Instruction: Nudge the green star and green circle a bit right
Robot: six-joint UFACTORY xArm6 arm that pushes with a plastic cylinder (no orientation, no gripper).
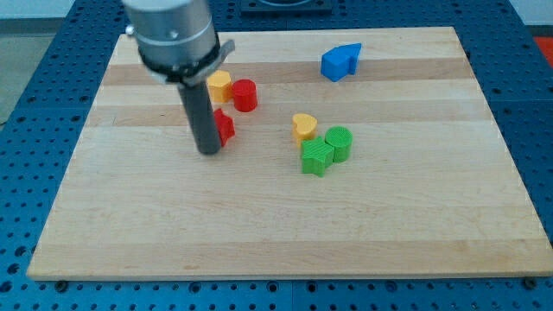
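My tip (209, 151), a bare rod grasping nothing, sits well left of the green star (316, 156), which touches the green circle (339, 142); both look light, rigid, slidey—push the star's left face.

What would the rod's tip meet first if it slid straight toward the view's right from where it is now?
My tip sits at the lower left of a red block, seemingly touching it. Sliding right, it would probably clip that block's lower edge first; otherwise the green star, with the green circle beside it. Depth is unclear.
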